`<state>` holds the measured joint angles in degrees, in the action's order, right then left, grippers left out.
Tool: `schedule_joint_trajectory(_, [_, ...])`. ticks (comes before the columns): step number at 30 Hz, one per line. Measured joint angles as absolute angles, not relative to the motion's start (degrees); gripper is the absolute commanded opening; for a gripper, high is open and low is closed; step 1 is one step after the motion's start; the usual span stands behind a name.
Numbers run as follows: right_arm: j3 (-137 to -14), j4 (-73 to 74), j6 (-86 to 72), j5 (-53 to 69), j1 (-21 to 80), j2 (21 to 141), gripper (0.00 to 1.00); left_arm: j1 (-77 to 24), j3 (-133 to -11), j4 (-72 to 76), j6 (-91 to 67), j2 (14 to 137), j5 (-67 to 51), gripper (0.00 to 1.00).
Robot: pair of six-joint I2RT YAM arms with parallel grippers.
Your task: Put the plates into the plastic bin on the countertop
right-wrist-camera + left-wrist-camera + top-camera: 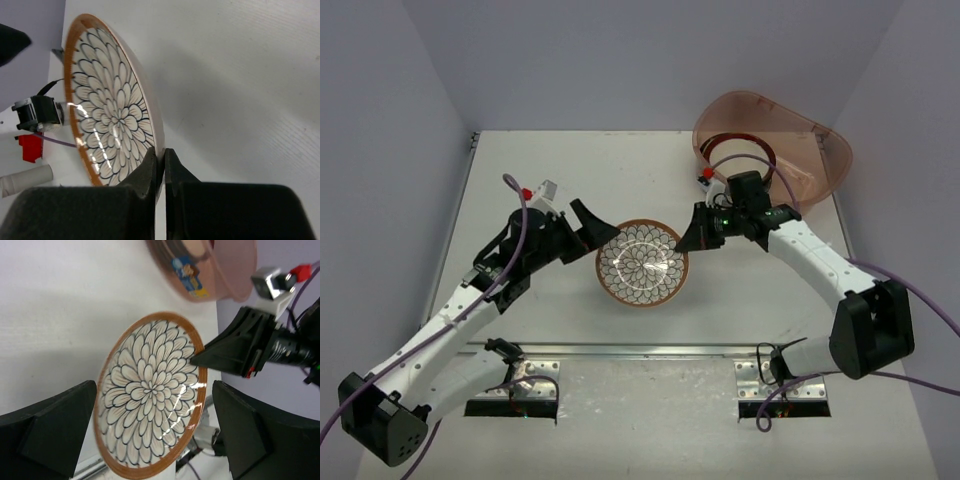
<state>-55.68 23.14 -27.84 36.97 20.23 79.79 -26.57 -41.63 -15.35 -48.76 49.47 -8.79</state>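
R gripper [160, 162] nips floral plate [642, 262] rim; L gripper [592, 238] wide, empty. Hold nip firm, swing slow to bin [825, 150]; plate prob. airborne.

One plate [642, 262] with a brown rim is outside the bin [825, 160]. There is one bin, and inside it at least one other plate [194, 245] shows; the exact number there cannot be told. There are two tools, the left tool [154, 385] and the right tool [161, 152], and one surface [540, 170].

Right claw [194, 359] pinches floral plate [150, 395] rim — bin [232, 275] beyond.
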Motion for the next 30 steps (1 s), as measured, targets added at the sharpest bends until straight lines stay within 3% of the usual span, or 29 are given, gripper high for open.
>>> schedule_joint_trajectory(8, [-54.75,21.25,-37.44,36.94,8.48,76.65,0.00,-26.57,-57.87,-26.39,-42.97,43.71,12.17,1.00])
schedule_joint_trajectory(14, [-57.51,18.30,-49.23,35.60,-7.89,75.15,0.00,-26.57,-59.30,-32.95,-34.53,35.40,23.82,1.00])
schedule_joint_trajectory(20, [-65.75,15.13,-60.66,30.38,-15.90,80.59,0.00,-26.57,-49.93,-35.37,-28.85,33.57,26.46,1.00])
schedule_joint_trajectory(30, [-69.96,13.30,-67.16,12.22,-13.49,91.15,0.00,-26.57,-46.42,-36.70,-25.41,32.05,22.99,1.00])
